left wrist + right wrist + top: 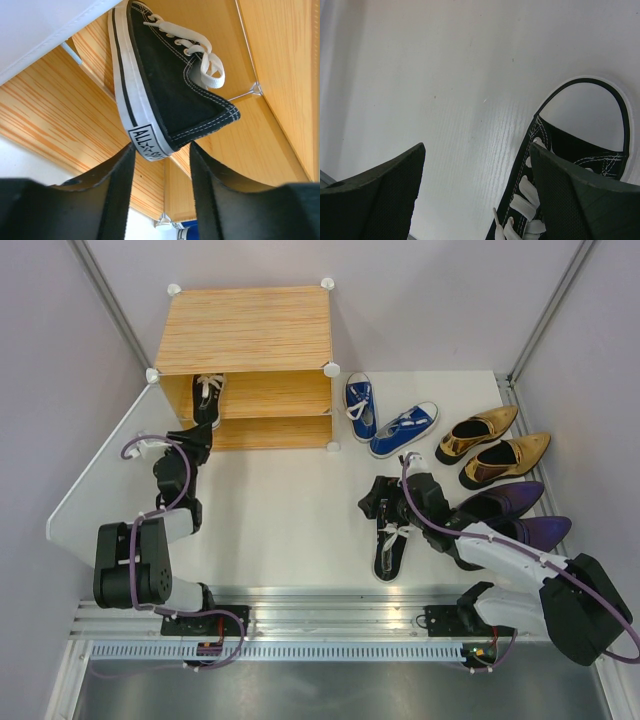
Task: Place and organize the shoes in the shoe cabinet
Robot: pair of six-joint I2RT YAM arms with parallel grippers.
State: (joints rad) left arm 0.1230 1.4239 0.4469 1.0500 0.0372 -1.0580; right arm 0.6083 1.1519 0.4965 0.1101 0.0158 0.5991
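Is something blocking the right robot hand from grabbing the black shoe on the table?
Nothing visible does. The right gripper is right over the black shoe with its jaws open wide. Only bare table and the shoe's laces show between the jaws.

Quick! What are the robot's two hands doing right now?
Left end effector: half open and closing, holding nothing, just behind the black sneaker.
Right end effector: open, holding nothing, over the other black sneaker.
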